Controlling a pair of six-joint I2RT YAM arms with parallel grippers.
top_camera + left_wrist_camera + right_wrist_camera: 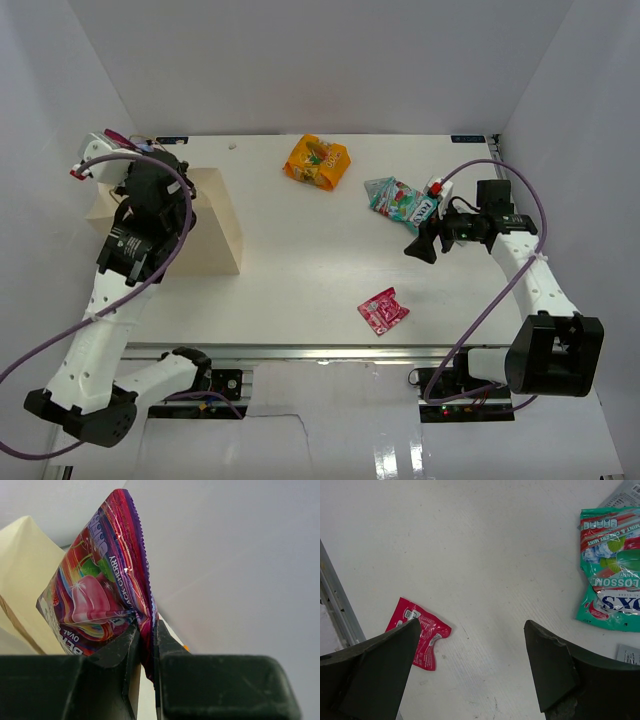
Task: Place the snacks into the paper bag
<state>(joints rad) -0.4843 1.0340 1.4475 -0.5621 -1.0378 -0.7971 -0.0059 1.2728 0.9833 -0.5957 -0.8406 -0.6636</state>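
Left pincer [146, 630] clenches a purple-red packet [100, 585] by the paper bag [215, 230]; right pincer [472, 625] gapes near the teal packet [610, 590].

The white counter [300, 255] is carrying an orange-yellow packet [317, 161], a teal-green packet [400, 200] banded red and white, and a red-pink packet [383, 310]. The paper bag [215, 225] is showing plain beige-tan. In the black left pincer [145, 632], a glossy magenta-purple packet [107, 575] is flashing rainbow swirls.
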